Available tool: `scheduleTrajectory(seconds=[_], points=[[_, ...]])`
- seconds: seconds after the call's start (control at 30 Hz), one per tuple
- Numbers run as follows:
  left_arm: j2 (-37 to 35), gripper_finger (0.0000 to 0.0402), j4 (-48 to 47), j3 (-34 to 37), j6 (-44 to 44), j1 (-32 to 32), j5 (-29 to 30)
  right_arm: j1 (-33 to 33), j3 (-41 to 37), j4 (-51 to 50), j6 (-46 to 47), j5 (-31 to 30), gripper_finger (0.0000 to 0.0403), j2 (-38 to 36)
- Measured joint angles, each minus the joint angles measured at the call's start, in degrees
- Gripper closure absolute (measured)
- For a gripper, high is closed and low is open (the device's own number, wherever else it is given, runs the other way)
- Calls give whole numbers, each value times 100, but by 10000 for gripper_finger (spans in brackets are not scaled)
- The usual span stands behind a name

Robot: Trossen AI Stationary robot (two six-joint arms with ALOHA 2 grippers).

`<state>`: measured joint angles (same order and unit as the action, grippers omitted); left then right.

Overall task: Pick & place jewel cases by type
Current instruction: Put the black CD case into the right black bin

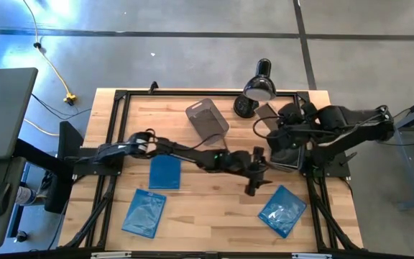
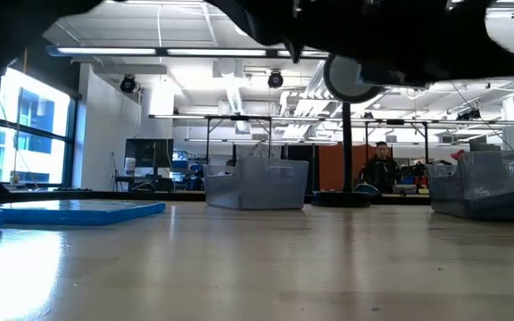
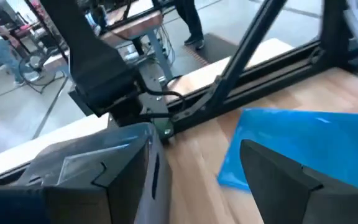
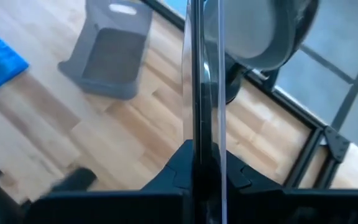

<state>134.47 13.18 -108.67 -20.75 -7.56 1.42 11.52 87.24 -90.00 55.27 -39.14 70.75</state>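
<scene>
Wooden desk (image 1: 192, 216) seen from above, two dark robot arms reaching across it. Right pincer (image 4: 199, 163), near the black lamp (image 1: 259, 88) at the desk's far right, is clenched on a thin dark jewel case (image 4: 199, 81) held edge-on above the wood. Left pincer (image 1: 254, 173) hangs mid-desk, fingers released and holding nothing. Three blue jewel cases lie flat: one (image 1: 165, 172) beside the left arm, one (image 1: 144, 213) at the near left, one (image 1: 282, 209) at the near right. A grey tub (image 1: 207, 119) stands near the far edge

glossy blue plastic jewel cases (image 1: 144, 214), translucent grey plastic tub (image 1: 207, 119), pale smooth wooden table (image 1: 207, 219)
</scene>
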Motion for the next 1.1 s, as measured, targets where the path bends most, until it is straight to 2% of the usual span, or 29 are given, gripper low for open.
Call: scheduleTrajectory(seconds=[0.27,0.43,0.6,0.7,0.87,1.0,1.1], points=[[933,154,-385,-1109,62,390,-91,-421,0,-2,-342,-39,374,-1],[1158,154,-430,-1134,339,592,67,-587,0,0,-531,-41,388,-1],[1193,154,-463,-1147,690,739,-675,-714,0,0,-647,-12,369,-1],[1229,154,-477,-1136,626,720,-690,-718,2,0,-647,-18,368,-1],[1215,154,-672,-1144,555,715,-862,-715,2,5,-672,29,389,-1],[1205,154,-904,-1145,555,724,-866,-715,2,17,-648,53,379,-1],[1207,169,-1198,-1143,443,722,-838,-715,2,14,-643,157,369,-1]])
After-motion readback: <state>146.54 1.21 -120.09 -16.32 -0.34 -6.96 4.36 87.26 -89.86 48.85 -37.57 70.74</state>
